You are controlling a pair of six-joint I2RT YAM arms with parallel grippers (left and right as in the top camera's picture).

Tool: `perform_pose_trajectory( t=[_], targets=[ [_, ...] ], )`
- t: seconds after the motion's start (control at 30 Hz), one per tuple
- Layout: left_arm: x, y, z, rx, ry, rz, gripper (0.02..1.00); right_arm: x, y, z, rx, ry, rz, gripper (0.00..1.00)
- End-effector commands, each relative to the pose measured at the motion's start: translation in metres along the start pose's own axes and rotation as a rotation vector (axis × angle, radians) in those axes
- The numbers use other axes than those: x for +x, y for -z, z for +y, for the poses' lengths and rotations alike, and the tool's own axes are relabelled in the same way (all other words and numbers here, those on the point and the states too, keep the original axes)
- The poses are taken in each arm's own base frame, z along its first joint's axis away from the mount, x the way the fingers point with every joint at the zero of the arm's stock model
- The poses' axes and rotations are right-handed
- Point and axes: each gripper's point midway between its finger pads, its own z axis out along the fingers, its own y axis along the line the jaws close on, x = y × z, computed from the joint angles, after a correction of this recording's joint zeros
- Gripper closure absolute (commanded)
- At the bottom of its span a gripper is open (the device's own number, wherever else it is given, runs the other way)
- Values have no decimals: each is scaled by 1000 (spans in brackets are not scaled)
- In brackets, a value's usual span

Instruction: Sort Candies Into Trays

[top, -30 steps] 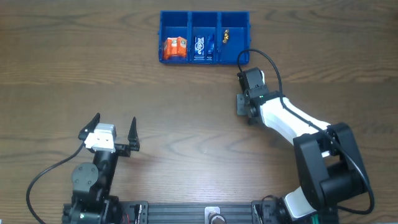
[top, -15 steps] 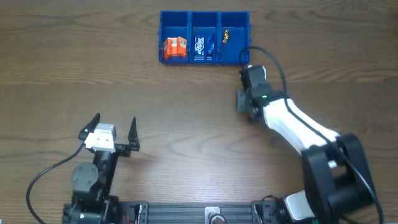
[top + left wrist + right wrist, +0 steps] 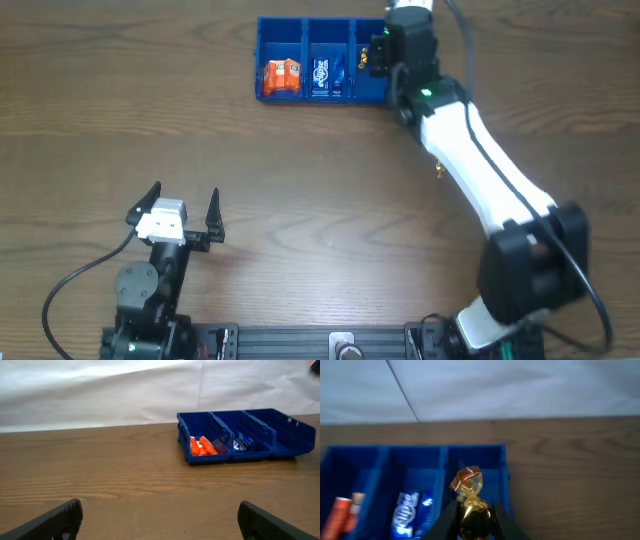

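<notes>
"Can you make out what's in the end bin of the blue tray (image 3: 261, 50)?"

"Yes, from overhead: a gold candy shows beside the right gripper (image 3: 382, 55). From the left gripper (image 3: 159, 527) the bin's walls hide its floor, and that gripper's fingers (image 3: 57, 520) run off the picture's edge."

"And the other gold candy (image 3: 470, 492)?"

"Its lower half is sunk between the right fingers. There's a speck (image 3: 440, 172) on the table (image 3: 300, 180), too small to name."

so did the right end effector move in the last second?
Yes. The right end effector went up the top view, from the table below the blue tray to its right compartment, gripping a gold candy.
</notes>
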Motion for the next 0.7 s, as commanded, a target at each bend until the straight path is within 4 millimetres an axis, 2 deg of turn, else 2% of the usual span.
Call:
perform_pose_trajectory(
  t=[0.03, 0.17, 0.27, 0.37, 0.5, 0.53, 0.6, 0.7],
  targets=[
    [17, -1, 1, -7, 11, 53, 20, 21, -38, 1, 33, 39, 60, 895],
    [17, -1, 1, -7, 11, 53, 20, 30, -45, 3, 32, 39, 79, 877],
    [17, -1, 1, -7, 11, 53, 23, 30, -46, 4, 31, 40, 77, 825],
    [17, -1, 1, -7, 11, 53, 20, 29, -45, 7, 25, 41, 70, 700],
    [17, -1, 1, -7, 11, 53, 23, 25, -44, 12, 14, 40, 53, 446],
    [17, -1, 1, -7, 11, 53, 20, 22, -43, 14, 9, 39, 50, 411],
    [17, -1, 1, -7, 11, 53, 23, 16, -41, 14, 7, 37, 44, 373],
    [17, -1, 1, -7, 11, 53, 23, 4, -28, 12, 7, 34, 33, 371]
  ],
)
